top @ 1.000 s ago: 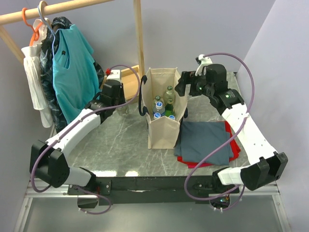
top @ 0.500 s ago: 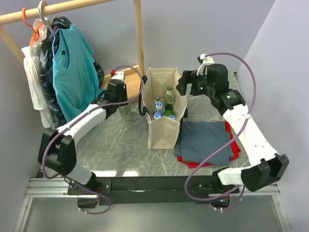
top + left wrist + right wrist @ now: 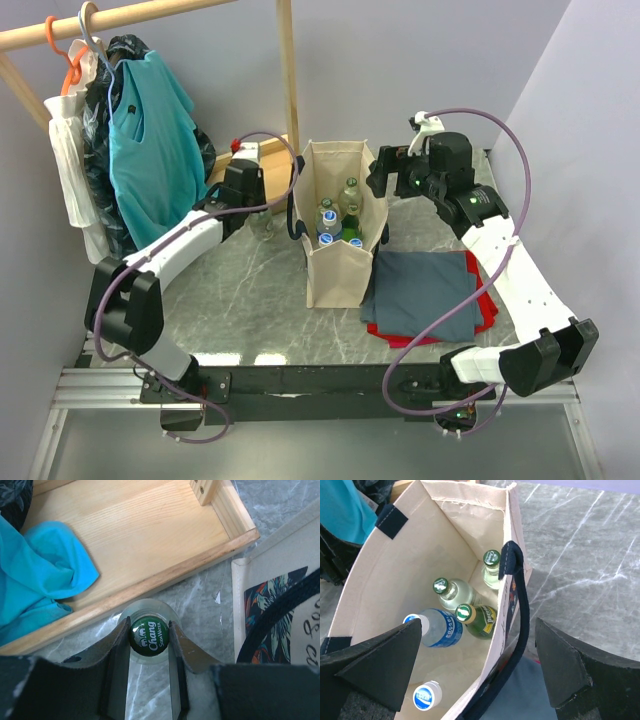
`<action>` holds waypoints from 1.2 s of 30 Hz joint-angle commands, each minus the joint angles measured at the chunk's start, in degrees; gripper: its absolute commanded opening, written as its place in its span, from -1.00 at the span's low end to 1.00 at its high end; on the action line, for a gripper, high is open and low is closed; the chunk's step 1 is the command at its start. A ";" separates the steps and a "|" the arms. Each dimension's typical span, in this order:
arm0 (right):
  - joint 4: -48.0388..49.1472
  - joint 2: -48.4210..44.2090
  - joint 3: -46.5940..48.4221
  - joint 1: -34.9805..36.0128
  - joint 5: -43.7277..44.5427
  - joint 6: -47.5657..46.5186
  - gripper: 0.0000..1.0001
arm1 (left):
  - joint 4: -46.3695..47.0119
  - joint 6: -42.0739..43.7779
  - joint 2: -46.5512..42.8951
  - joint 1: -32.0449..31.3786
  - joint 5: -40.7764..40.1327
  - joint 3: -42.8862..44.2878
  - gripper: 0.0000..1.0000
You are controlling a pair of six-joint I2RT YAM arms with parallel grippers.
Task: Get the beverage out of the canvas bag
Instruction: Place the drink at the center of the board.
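Note:
The beige canvas bag (image 3: 338, 272) stands upright mid-table with its navy handle (image 3: 519, 605) draped over the right rim. Several beverages stand inside: green-capped glass bottles (image 3: 451, 590), a green Perrier bottle (image 3: 481, 621) and blue-capped plastic bottles (image 3: 439, 630). My left gripper (image 3: 149, 625) is shut on the green Chang cap of a clear glass bottle (image 3: 149, 636), which is outside the bag, just left of it, over the marble table. My right gripper (image 3: 477, 630) hangs open above the bag's right rim, one finger over the inside and one outside, touching nothing.
A wooden tray base (image 3: 135, 535) of the clothes rack lies just behind the held bottle, with a teal garment (image 3: 40, 580) draped onto it. A folded grey-blue cloth (image 3: 425, 290) on red cloth lies right of the bag. Clothes hang at the far left (image 3: 140, 150).
The left arm has swung its elbow inward, and its wrist has shifted a little back and right, toward the rack base, still shut on the bottle. The right arm has hardly moved.

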 commanded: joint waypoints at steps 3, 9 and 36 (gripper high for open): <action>-0.10 -0.91 2.42 0.25 1.13 -0.88 1.00 | 8.29 1.12 -0.18 0.17 -2.49 5.99 -0.98; -0.10 -1.00 2.06 0.42 1.13 -0.79 1.00 | 7.06 1.48 1.49 0.25 -2.76 7.48 -0.98; 0.60 -1.18 1.18 0.33 0.60 -0.18 1.00 | 3.19 0.86 2.37 0.17 -1.62 8.63 -0.29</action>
